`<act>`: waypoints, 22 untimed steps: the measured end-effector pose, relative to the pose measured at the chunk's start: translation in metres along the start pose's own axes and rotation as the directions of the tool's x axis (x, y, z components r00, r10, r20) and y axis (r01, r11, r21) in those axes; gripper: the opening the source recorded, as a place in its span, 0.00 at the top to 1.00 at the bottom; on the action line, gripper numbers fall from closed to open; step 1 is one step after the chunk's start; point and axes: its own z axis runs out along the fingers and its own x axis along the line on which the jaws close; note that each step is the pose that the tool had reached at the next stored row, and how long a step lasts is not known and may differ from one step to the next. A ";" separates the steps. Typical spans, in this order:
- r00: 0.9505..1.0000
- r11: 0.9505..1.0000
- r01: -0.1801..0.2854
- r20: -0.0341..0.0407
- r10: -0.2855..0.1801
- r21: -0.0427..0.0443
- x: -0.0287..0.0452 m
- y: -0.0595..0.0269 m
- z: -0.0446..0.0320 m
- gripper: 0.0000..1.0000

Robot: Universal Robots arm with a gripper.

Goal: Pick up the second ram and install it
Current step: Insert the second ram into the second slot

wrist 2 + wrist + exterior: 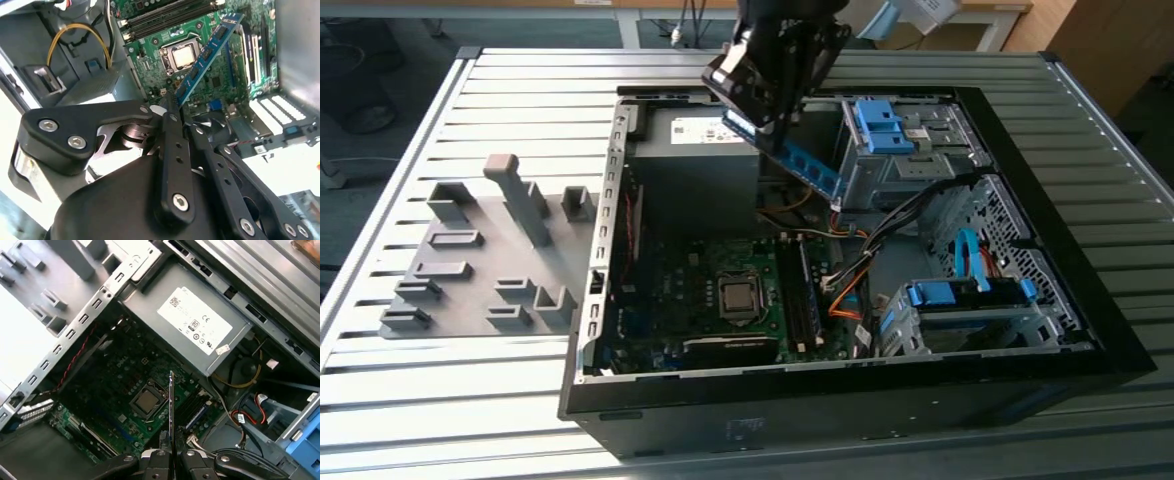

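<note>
The arm [781,20] is cut off by the exterior view's top edge. The second ram [207,52] vanishes between the fingers [170,107] (its gripped end hidden).

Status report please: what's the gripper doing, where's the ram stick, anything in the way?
Gripper shut on the second ram, held above the open computer case. Ram not yet seated; motherboard below it. Orange and grey cables lie beside the slots.

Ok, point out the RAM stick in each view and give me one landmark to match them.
Exterior view: the second ram hangs from the gripper above the open case.
Second wrist view: it slants over the motherboard.
First wrist view: seen edge-on, clamped.
Shared landmark: the CPU socket.
</note>
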 end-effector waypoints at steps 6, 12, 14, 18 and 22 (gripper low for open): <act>0.996 0.996 -0.092 -0.001 0.092 -0.001 -0.0001 0.0001 0.0019 0.86; 0.985 0.985 -0.171 -0.001 0.171 -0.002 -0.0004 0.0003 0.0037 0.86; 0.980 0.980 -0.198 -0.001 0.198 -0.002 -0.0004 0.0004 0.0043 0.86; 0.968 0.968 -0.252 -0.001 0.252 -0.004 -0.0007 0.0005 0.0061 0.86; 0.954 0.954 -0.300 -0.001 0.300 -0.005 -0.0009 0.0009 0.0073 0.86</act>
